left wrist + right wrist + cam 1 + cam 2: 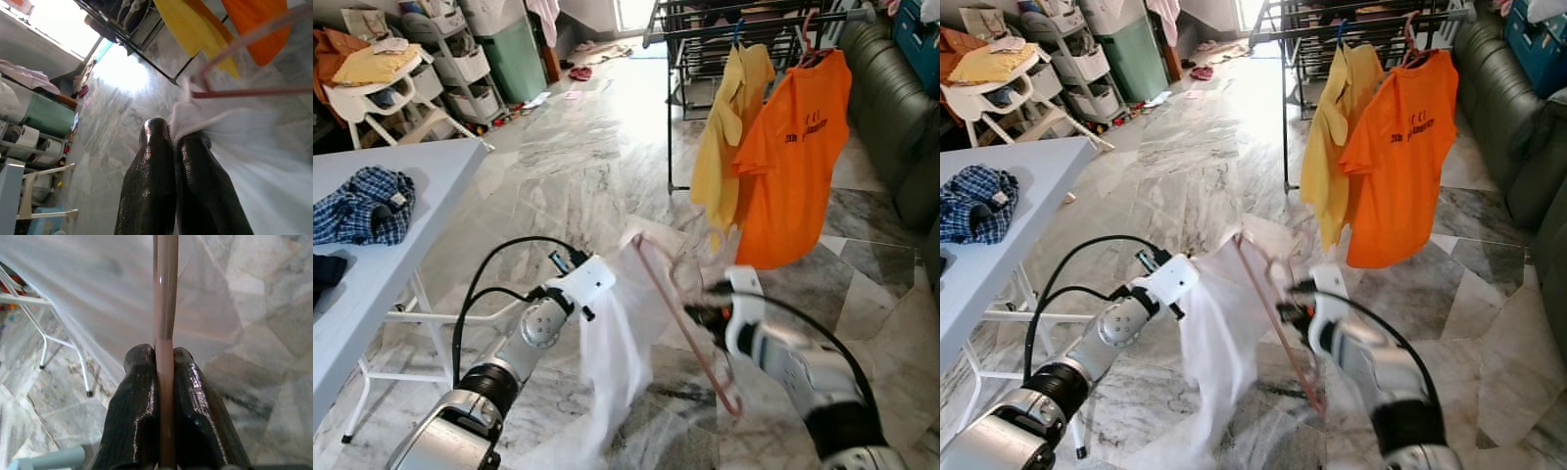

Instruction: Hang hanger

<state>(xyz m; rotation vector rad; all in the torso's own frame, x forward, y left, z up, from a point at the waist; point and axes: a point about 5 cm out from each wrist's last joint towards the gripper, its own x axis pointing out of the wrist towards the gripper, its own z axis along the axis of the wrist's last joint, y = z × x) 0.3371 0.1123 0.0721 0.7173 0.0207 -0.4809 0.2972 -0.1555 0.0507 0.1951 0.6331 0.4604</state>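
Observation:
A pink plastic hanger [690,333] carries a thin white garment [612,362] in front of me, low over the floor. My right gripper [164,363] is shut on the hanger's bar [165,293]. My left gripper [173,139] is shut on a fold of the white garment [220,132] near the hanger's end. Ahead stands a black drying rack [744,29] with a yellow shirt [724,137] and an orange T-shirt [798,157] hanging from it.
A light blue table [382,245] stands at the left with a checked blue cloth [362,206] on it. A dark green sofa [896,108] lines the right side. Shelves, a high chair [377,83] and clutter sit at the back left. The marble floor [568,166] lies between.

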